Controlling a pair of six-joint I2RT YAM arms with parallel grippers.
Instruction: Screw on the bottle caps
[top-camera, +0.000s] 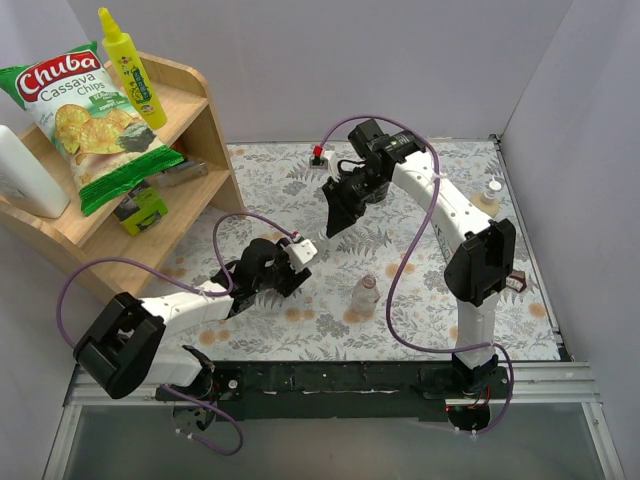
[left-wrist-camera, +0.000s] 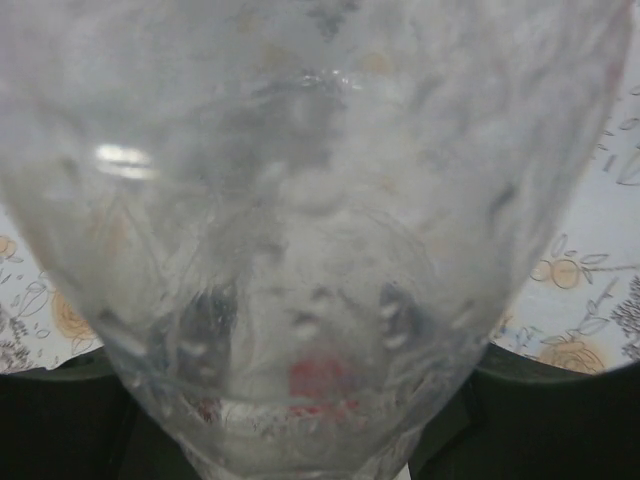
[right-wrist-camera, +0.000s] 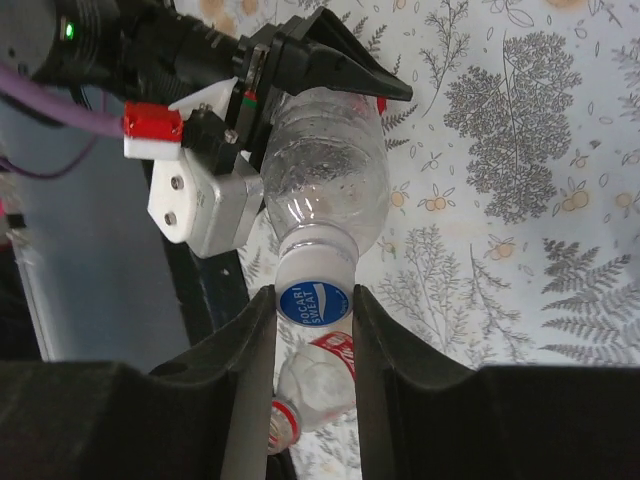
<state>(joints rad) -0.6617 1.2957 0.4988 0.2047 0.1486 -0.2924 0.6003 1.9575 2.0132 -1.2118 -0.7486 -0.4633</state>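
**Blue cap pinched on the neck, twist to come**

Far left, the wooden shelf (top-camera: 195, 100) and its bag of chips (top-camera: 85, 115) sit out of the play. The left fingers (right-wrist-camera: 345, 70) are clamped round the body of a clear bottle (right-wrist-camera: 325, 170), holding it up off the worktop (top-camera: 320, 330). The left wrist view shows mostly clear plastic.

Follow that bottle along its long axis: it runs from the left fingers straight toward the right arm, neck leading. On the neck sits the blue cap (right-wrist-camera: 314, 301). The right fingers (right-wrist-camera: 250, 380) are closed on it, 1 on each side, pressed to its rim.

So the cap lies dead between the right fingers, and the bottle's axis lines up with the right wrist. That line is what the turn depends on, I'd say: spin the wrist about it while the left arm holds the body firm. Whether the threads have caught, I cannot tell.

Further right, a 2nd bottle (top-camera: 365, 293) stands near the middle of the worktop. A 3rd bottle (top-camera: 490, 195) waits by the right wall. Their tops are too small to judge from above.
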